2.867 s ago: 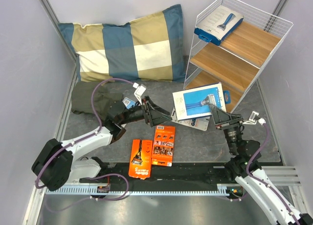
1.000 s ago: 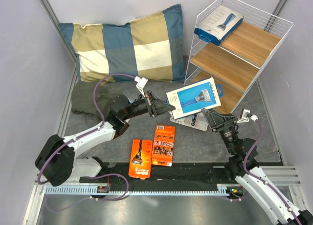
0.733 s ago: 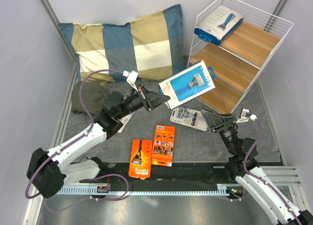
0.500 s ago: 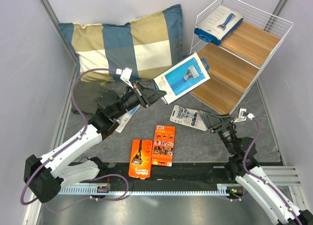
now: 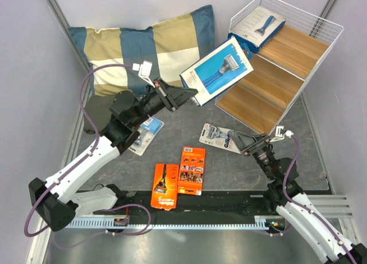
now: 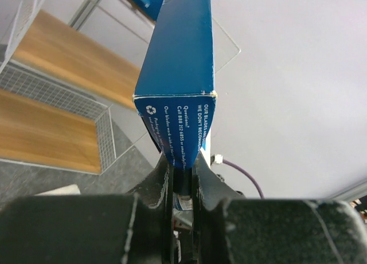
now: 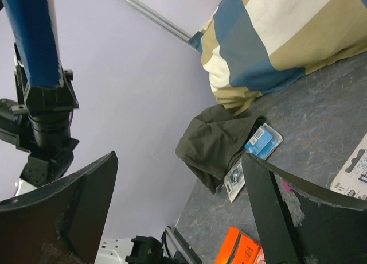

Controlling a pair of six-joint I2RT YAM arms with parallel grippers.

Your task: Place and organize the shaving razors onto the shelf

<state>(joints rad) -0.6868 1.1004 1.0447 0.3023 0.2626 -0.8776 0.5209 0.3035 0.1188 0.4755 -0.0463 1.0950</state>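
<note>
My left gripper (image 5: 192, 95) is shut on the lower edge of a blue razor box (image 5: 217, 66) and holds it in the air just left of the shelf (image 5: 289, 49). In the left wrist view the box (image 6: 180, 74) stands edge-on between the fingers, with the shelf boards (image 6: 63, 63) to its left. A second blue box (image 5: 256, 27) lies on the top board. A blister pack (image 5: 221, 138) lies by my open, empty right gripper (image 5: 250, 142). Another blister pack (image 5: 143, 135) and two orange cards (image 5: 164, 186) (image 5: 192, 170) lie on the table.
A blue-and-tan checked pillow (image 5: 155, 51) leans at the back. A dark green cloth (image 5: 100, 112) is bunched at its left foot, also in the right wrist view (image 7: 221, 140). Walls close both sides.
The left arm has carried the blue box up and back, from over the table's middle to beside the shelf's top. The right gripper has drawn back from the box and lowered, now wide open.
</note>
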